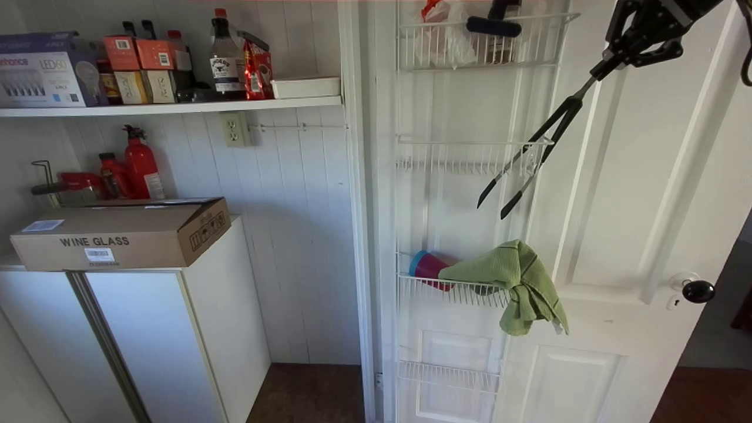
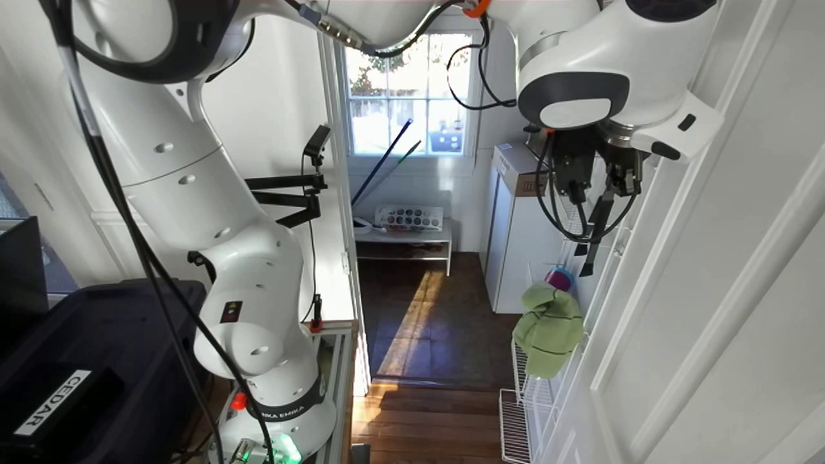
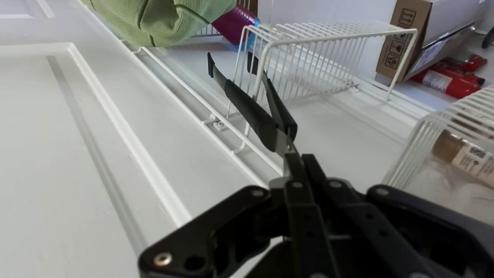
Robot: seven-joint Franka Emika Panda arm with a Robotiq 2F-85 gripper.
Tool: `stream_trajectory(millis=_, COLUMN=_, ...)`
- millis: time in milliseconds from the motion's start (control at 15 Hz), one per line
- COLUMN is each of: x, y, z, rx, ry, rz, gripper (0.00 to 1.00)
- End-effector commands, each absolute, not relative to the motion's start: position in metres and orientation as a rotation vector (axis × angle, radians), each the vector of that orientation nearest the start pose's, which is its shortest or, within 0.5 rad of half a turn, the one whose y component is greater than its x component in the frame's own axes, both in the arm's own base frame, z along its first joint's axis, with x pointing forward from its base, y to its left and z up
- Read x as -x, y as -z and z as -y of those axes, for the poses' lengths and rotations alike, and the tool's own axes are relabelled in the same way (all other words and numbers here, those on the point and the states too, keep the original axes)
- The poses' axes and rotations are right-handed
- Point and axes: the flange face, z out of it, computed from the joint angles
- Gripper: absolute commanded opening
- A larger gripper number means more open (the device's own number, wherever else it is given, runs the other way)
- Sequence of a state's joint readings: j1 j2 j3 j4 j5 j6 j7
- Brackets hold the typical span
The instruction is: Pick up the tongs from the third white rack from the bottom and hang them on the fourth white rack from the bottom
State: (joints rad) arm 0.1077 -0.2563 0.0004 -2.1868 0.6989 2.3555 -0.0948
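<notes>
My gripper [image 1: 606, 66] is shut on the joined end of the long black tongs [image 1: 571, 107]. The grip also shows in the wrist view [image 3: 301, 158]. The tongs slant down with their two arms slightly spread. Their arms overlap the right end of the third white rack [image 1: 446, 143] in an exterior view. In the wrist view the arms lie at that rack's end frame [image 3: 335, 37]; I cannot tell whether they touch its wires. The taller fourth white rack [image 1: 552, 17] is above and beside the gripper, and its wires show in the wrist view [image 3: 409, 150].
The fourth rack holds a plastic bag [image 1: 449, 38] and a dark-handled object [image 1: 493, 26]. A green towel [image 1: 517, 264] and a purple cup [image 1: 427, 264] sit on the rack below the third. The door [image 1: 623, 176] with a black knob [image 1: 698, 291] backs the racks.
</notes>
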Motion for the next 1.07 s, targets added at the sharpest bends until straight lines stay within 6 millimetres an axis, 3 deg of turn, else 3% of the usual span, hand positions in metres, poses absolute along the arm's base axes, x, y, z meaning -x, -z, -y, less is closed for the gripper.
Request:
stream_trajectory(millis=0, x=-0.509, y=-0.546, z=-0.062, rx=2.489, ry=0.522, rz=-0.234, gripper=0.04)
stream_trajectory(millis=400, x=-0.508, y=-0.548, z=-0.061, rx=2.49, ry=0.523, rz=-0.222, gripper=0.01)
stream_trajectory(millis=1000, x=-0.503, y=-0.579, z=-0.056, rx=2.461, ry=0.549, rz=-0.18, gripper=0.01)
